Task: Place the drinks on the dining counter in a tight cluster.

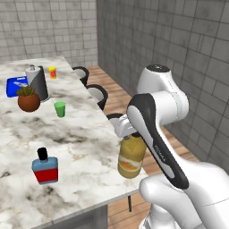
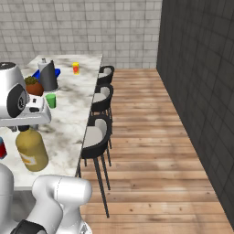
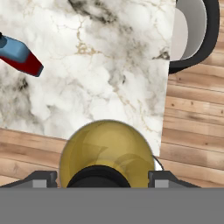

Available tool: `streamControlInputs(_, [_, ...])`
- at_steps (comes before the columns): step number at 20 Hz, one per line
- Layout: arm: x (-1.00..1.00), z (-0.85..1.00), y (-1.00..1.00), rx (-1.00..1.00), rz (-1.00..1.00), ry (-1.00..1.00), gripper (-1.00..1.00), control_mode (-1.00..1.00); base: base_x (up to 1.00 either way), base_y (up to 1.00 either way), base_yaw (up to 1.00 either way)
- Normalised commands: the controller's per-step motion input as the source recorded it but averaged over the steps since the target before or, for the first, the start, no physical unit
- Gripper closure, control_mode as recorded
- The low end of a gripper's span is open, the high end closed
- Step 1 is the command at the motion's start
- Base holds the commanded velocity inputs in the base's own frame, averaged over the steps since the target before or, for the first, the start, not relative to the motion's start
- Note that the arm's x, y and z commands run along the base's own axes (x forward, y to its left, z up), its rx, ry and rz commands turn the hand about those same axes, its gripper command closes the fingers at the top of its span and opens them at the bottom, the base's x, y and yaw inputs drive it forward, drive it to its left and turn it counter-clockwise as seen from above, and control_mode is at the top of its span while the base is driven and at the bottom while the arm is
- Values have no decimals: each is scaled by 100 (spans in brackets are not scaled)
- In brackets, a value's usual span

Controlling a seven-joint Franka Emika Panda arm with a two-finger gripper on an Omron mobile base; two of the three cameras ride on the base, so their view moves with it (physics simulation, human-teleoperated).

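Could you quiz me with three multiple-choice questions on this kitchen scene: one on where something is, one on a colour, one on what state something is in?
1. Where does the blue flask stand?
A. on the marble counter
B. on a stool
C. on the floor

2. What colour is the small cup beside the potted plant?
A. red
B. green
C. white

3. What is the end effector doing?
A. hanging open with nothing in it
B. gripping the amber bottle from above
C. pressing on a stool

Answers:
1. A, the marble lies under it.
2. B, it is plainly green.
3. B, the fingers flank the bottle's neck.

Green cup, potted plant, grey paper towel roll, black stools on wood floor.
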Motion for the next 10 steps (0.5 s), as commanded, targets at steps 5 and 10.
streamControlInputs(5, [0, 0, 0, 0, 0, 0, 100, 100, 0, 0, 0])
streamControlInputs(10, [19, 0, 23, 0, 8, 0, 100, -100, 0, 0, 0])
